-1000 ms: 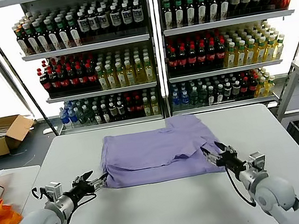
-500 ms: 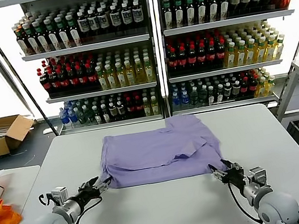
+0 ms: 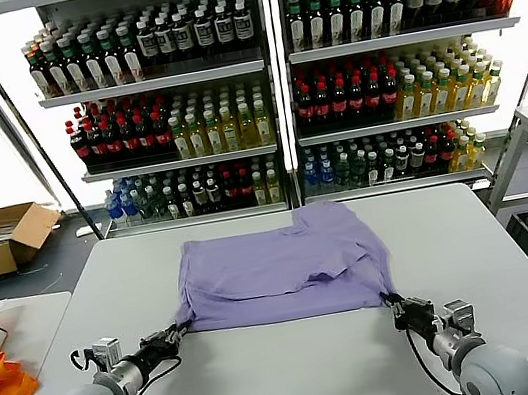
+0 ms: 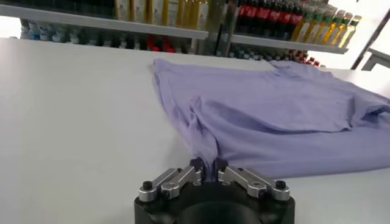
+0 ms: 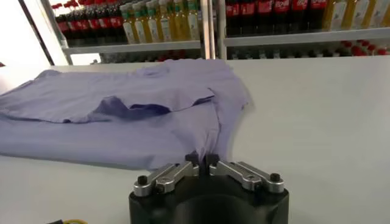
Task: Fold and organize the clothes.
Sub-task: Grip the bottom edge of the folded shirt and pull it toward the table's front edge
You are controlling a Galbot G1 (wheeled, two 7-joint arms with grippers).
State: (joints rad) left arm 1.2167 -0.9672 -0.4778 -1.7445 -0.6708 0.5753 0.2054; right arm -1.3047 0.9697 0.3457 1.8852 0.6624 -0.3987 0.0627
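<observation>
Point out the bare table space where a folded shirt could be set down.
Bare table lies right of the lavender T-shirt, left of it toward the edge, and along the near edge between the left gripper and right gripper. Both grippers pinch the shirt's near corners, so those corners are crowded.

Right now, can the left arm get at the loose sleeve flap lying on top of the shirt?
Probably not. The left gripper is shut on the T-shirt at its near left corner, and the right gripper pinches the near right corner. The sleeve flap lies nearer the right side.
</observation>
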